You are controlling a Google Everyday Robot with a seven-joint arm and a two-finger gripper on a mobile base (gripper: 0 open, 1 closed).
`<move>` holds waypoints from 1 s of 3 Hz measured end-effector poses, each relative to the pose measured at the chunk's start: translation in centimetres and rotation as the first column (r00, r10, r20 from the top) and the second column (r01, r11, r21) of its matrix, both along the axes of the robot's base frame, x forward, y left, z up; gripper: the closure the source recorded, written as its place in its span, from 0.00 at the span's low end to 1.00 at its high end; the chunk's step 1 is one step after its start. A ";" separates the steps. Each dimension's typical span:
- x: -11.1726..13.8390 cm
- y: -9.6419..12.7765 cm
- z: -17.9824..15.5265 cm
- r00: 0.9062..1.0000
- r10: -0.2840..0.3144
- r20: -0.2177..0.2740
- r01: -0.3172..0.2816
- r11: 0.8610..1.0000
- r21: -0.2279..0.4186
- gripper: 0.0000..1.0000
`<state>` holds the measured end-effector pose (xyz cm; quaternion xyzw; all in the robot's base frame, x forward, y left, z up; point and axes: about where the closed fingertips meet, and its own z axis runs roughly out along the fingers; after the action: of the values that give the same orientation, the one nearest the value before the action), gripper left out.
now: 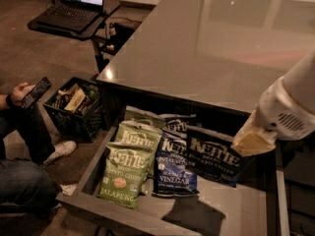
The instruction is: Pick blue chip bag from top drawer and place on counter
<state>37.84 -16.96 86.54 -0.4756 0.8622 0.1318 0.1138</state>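
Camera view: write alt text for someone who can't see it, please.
The robot's claw, at the right over the open top drawer, grips a blue chip bag by its corner, lifted above the drawer floor. Green chip bags and another blue bag lie in the drawer, below a grey counter. A seated person holds a phone at left.
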 end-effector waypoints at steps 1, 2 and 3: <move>-1.1 0.3 4.0 0.998 0.046 0.054 -0.048 0.998 0.039 1.00; -2.2 1.5 7.3 0.989 0.109 0.099 -0.116 0.991 0.067 1.00; -3.7 3.1 9.8 0.975 0.179 0.133 -0.191 0.978 0.082 1.00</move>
<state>34.09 -13.84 96.34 -0.5554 0.7981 0.1524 0.1769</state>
